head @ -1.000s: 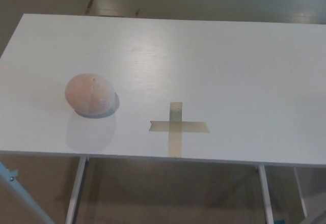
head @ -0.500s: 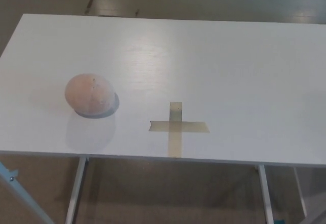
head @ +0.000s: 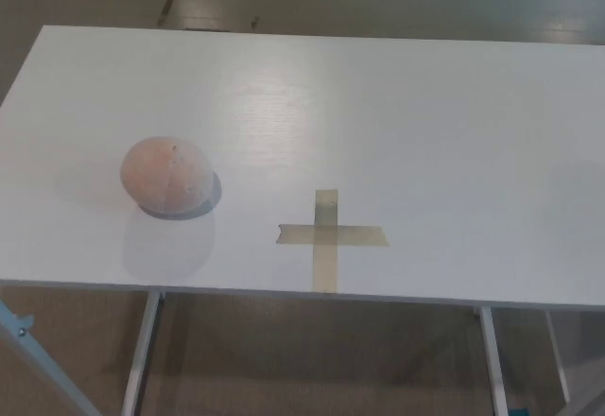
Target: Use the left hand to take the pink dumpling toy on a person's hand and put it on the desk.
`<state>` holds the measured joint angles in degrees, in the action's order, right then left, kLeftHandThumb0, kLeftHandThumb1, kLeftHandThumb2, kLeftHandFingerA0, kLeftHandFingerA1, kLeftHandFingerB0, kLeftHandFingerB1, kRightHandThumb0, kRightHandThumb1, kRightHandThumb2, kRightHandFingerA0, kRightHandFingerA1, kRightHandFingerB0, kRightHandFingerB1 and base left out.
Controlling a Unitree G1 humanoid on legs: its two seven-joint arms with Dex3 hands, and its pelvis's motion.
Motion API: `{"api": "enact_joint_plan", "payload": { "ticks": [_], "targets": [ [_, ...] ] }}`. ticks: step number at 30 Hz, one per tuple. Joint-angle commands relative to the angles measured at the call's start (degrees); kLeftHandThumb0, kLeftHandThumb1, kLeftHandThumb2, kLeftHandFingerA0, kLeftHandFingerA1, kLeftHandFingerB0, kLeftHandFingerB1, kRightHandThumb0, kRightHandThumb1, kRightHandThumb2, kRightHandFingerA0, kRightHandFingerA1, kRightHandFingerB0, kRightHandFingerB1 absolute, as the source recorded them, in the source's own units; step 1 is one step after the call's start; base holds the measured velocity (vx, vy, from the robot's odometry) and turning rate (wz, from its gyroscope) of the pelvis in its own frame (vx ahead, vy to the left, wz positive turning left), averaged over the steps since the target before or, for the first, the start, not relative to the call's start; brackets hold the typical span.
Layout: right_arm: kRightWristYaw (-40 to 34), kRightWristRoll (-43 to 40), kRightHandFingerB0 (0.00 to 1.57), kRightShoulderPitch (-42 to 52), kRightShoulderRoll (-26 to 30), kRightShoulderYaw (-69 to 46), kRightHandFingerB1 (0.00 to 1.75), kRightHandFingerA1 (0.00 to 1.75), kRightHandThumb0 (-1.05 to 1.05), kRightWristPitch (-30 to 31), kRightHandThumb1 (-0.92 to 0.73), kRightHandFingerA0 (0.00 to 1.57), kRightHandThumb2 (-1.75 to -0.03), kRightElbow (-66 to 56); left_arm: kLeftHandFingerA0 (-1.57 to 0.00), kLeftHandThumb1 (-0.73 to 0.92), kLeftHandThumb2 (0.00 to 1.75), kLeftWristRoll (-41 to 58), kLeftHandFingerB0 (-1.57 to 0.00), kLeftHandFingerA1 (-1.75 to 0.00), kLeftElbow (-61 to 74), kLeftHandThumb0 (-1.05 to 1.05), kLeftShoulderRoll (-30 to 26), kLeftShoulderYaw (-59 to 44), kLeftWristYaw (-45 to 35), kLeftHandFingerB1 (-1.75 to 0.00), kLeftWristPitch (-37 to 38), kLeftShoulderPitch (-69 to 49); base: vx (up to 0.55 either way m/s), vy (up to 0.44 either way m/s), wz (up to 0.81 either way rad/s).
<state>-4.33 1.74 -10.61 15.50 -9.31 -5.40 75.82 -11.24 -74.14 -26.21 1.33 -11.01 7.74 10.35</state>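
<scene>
A round pale pink dumpling toy (head: 166, 175) rests on the white desk (head: 406, 123), toward its left front part. It sits alone with a soft shadow under and in front of it. Neither of my hands shows in the head view, and no person's hand is in the picture.
A cross of tan tape (head: 328, 236) is stuck on the desk near the front edge, right of the toy. Metal desk legs (head: 140, 355) and floor show below the front edge. A blue-grey bar (head: 38, 359) crosses the lower left corner.
</scene>
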Motion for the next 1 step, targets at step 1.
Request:
{"api": "enact_joint_plan", "payload": {
  "ticks": [1],
  "targets": [
    [-0.1,0.2,0.5,0.2,-0.1,-0.1,0.41,0.44,-0.3,0.3,-0.74,0.59,-0.63,-0.1,-0.19,0.74,0.93,0.0,-0.1,-0.41,-0.1,-0.71,-0.7,-0.1,0.2,-0.37,0.0,-0.2,0.0,0.0,0.0]
  ]
}}
